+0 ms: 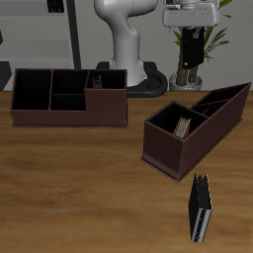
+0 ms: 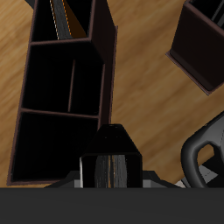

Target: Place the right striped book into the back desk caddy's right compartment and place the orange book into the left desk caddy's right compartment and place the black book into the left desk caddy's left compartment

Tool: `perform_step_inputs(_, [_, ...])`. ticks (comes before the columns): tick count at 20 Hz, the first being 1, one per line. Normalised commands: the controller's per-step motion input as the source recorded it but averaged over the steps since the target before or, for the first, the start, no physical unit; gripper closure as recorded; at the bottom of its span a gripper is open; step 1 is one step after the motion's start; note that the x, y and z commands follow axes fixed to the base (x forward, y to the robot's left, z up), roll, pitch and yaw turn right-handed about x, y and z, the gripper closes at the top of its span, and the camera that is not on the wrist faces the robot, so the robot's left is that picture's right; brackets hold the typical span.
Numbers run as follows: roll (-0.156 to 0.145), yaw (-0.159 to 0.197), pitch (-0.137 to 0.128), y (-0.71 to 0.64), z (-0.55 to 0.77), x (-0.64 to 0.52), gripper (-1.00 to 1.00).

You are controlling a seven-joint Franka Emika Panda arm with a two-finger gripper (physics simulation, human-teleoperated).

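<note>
While the claw (image 1: 187, 67) hangs raised behind the left desk caddy (image 1: 198, 126), its fingers are closed on the black book.

We note its tips merge with a plant (image 1: 205, 40) behind in the exterior view, and the wrist view shows the black book held between them. We see the orange book (image 1: 181, 126) as thin striped edges upright inside the left desk caddy, compartment side uncertain. A striped spine (image 1: 96, 80) shows in the back desk caddy (image 1: 69, 97), mostly hidden by its wall. A striped book (image 1: 200, 209), a slim glossy slab, stands on edge on the wood-grain table (image 1: 79, 188) near its front edge. Both caddies are dark brown, boxy, partitioned.
</note>
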Motion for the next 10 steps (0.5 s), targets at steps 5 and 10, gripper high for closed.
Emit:
perform_step_inputs(5, [0.009, -0.022, 0.018, 0.31, 0.0, 0.17, 1.0])
perform_step_inputs(10, [0.037, -0.026, 0.021, 0.35, -0.03, 0.05, 1.0])
